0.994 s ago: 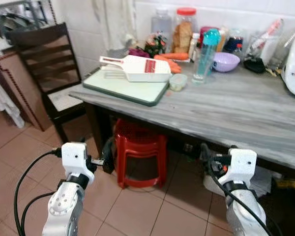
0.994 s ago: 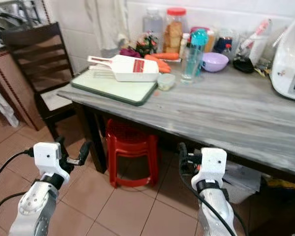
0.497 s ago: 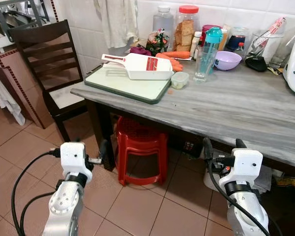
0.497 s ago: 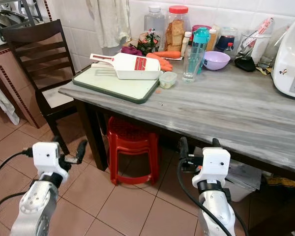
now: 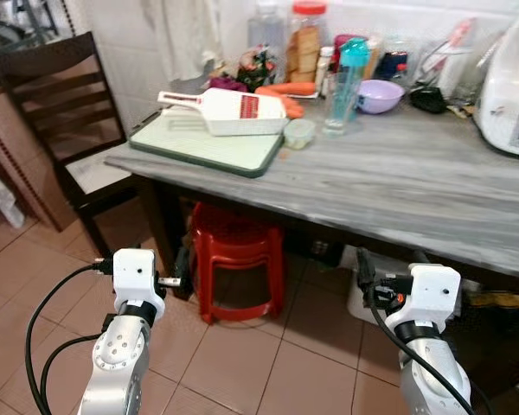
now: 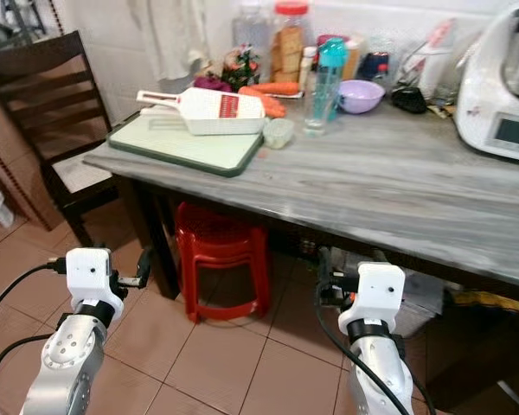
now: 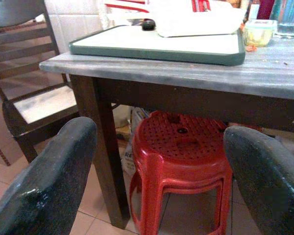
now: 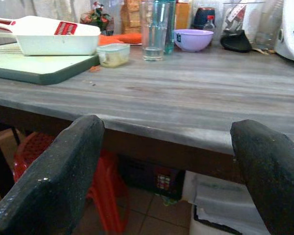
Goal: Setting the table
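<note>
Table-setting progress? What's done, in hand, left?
Done: nothing visible; the table holds a cutting board, slicer, glass and purple bowl, no place setting. In hand: nothing; left claw and right claw are open, in front of the table edge. Left: all of the setting.
</note>
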`<state>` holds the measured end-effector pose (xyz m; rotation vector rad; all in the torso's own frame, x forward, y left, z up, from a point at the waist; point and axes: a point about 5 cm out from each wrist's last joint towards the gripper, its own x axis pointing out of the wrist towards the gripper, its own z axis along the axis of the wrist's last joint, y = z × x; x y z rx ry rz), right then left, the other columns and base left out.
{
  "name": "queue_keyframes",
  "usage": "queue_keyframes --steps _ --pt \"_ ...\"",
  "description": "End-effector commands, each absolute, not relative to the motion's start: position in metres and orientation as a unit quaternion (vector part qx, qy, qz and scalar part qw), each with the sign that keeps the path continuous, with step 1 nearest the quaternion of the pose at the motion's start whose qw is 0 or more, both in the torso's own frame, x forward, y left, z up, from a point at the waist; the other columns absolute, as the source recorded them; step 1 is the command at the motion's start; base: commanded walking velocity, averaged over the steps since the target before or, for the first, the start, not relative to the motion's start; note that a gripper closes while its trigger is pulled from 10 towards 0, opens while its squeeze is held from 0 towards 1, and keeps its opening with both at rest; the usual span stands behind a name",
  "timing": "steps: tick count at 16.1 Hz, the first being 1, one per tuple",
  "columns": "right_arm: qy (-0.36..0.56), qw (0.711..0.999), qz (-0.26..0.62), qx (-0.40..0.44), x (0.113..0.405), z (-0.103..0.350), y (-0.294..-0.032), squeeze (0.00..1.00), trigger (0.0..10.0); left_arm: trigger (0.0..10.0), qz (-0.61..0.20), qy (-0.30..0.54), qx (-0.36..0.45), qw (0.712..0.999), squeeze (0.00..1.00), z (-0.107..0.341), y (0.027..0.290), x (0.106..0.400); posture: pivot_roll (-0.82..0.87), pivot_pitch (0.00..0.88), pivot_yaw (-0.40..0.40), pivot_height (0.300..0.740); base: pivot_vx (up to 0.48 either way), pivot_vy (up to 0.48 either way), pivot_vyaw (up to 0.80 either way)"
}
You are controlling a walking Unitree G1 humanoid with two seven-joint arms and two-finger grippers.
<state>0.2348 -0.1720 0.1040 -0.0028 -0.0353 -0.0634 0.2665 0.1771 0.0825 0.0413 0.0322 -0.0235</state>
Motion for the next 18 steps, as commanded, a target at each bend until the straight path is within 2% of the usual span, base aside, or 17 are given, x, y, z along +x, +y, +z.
queue_keyframes --steps 1,13,18 --pt "-0.007 0.999 -0.037 0.005 0.235 0.1 -0.172 0.0 10.0 10.0 -0.009 0.023 0.028 0.999 0.0 0.081 0.18 0.267 0.06 0.0 0.014 0.74 -0.27 0.0 0.0" --pt "0.014 0.999 -0.039 0.031 0.235 0.093 -0.172 0.0 10.0 10.0 -0.009 0.019 0.053 0.998 0.0 0.082 0.183 0.27 0.07 0.0 0.014 0.74 -0.294 0.0 0.0" --pt "0.034 0.997 -0.052 0.036 0.232 0.084 -0.176 0.0 10.0 10.0 -0.042 0.01 0.068 0.997 0.0 0.084 0.181 0.269 0.07 0.0 0.006 0.74 0.0 0.0 0.0"
